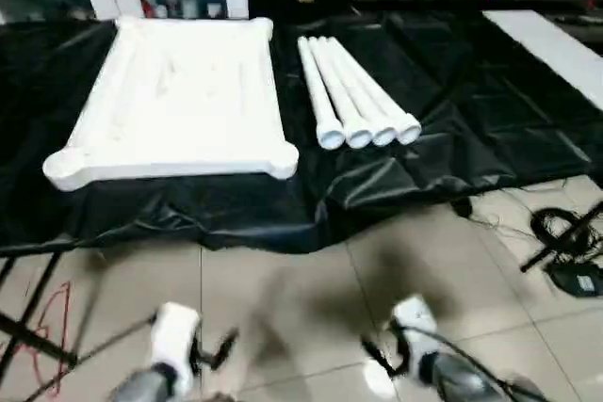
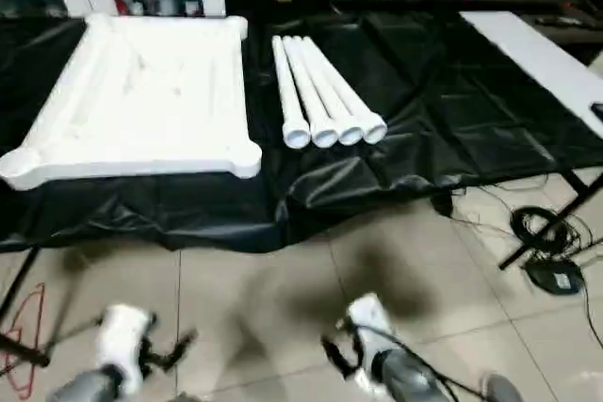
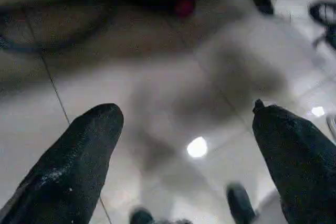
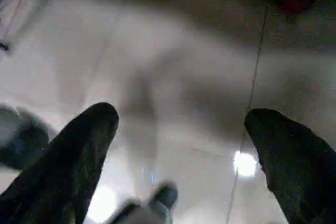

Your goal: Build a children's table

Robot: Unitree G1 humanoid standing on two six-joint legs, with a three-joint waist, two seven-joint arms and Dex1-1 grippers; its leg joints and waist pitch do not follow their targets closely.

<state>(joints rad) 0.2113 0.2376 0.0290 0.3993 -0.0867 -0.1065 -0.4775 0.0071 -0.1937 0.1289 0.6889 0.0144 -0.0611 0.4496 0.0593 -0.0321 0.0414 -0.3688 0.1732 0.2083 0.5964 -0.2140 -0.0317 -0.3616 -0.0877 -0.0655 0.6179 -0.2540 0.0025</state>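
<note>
You are looking at a dim scene lit from overhead: lamp glare spots shine on the floor tiles (image 3: 197,147), and soft shadows pool on them. The white top (image 1: 179,91) and legs (image 1: 356,91) look washed out against the black cloth (image 1: 443,110). Both grippers smear with motion blur in the head views; the wrist views are soft.

Both eye views look forward and down from the head, sharing the top (image 1: 174,96) at 11 o'clock and legs (image 1: 358,91) at 12. Each wrist view looks closely down between its spread fingers (image 3: 73,166) at tiled floor (image 4: 173,77).
</note>
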